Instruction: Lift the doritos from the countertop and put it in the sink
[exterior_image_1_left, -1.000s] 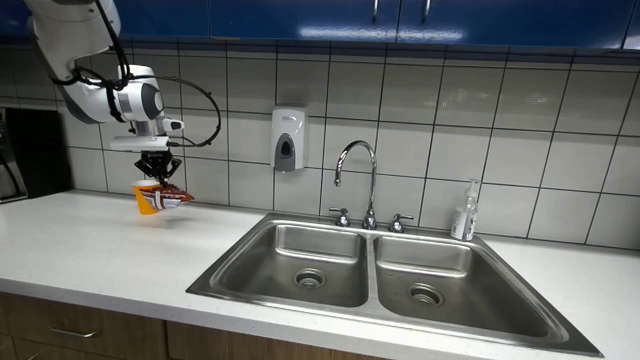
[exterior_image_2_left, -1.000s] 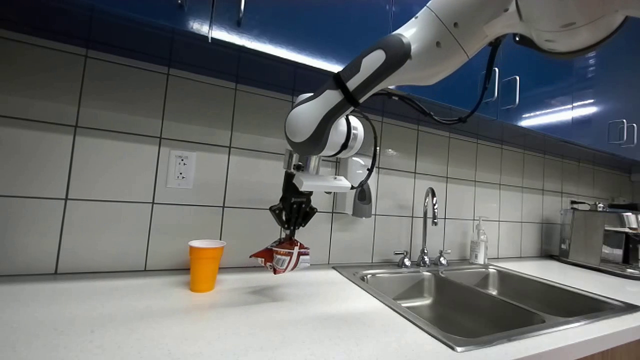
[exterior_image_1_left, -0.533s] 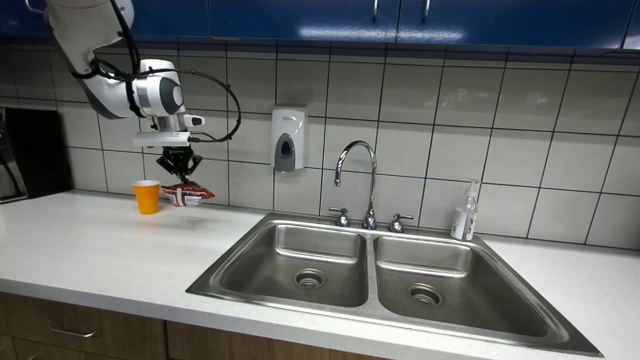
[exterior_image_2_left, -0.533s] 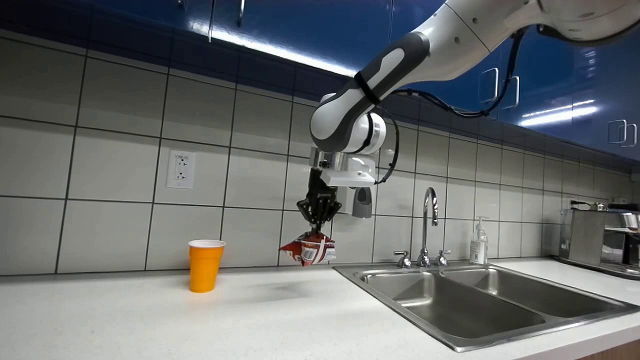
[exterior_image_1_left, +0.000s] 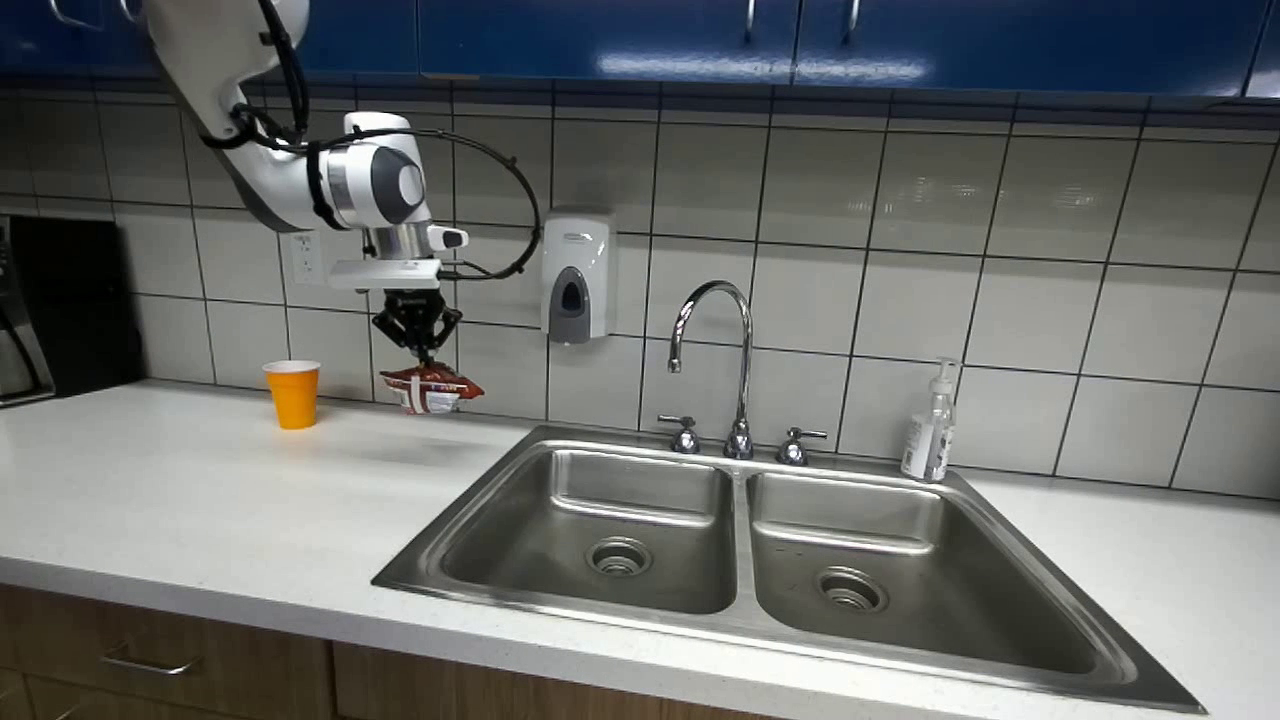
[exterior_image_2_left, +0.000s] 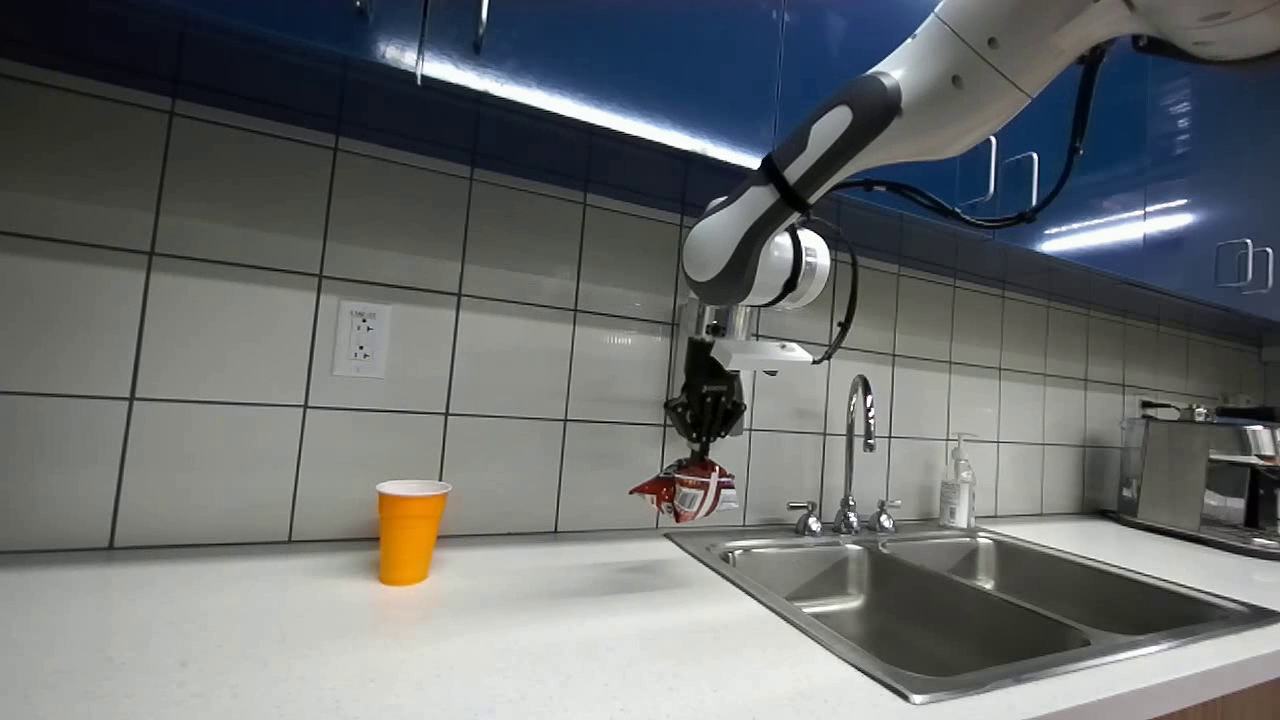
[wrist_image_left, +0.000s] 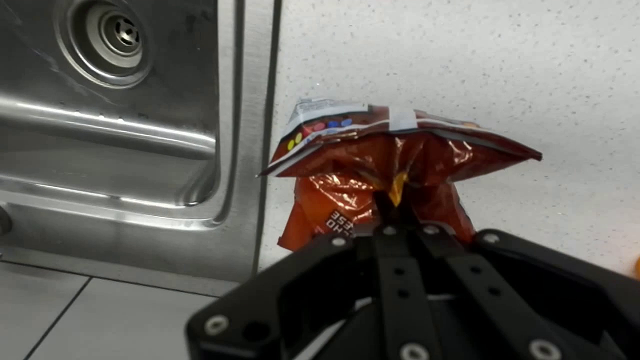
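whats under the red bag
White countertop, with a soft shadow on it; the red bag hangs clear above, held by the pincer. In the wrist view, the bag hides the patch directly behind it.

A white counter (exterior_image_1_left: 220, 490) runs along the tiled wall (exterior_image_1_left: 595, 385); the wrist view shows it finely speckled. A steel sink (exterior_image_1_left: 746, 560) with two basins is set into it, and the counter carries on to either side of it. An orange cup (exterior_image_2_left: 408, 535) stands upright on it near the wall, well apart from the sink. Between cup and sink a soft shadow (exterior_image_2_left: 620, 577) falls on the white. In an exterior view a black machine (exterior_image_1_left: 75, 300) stands near the wall, only partly in view. In an exterior view a steel machine (exterior_image_2_left: 1175, 475) with a dark base stands past the sink.
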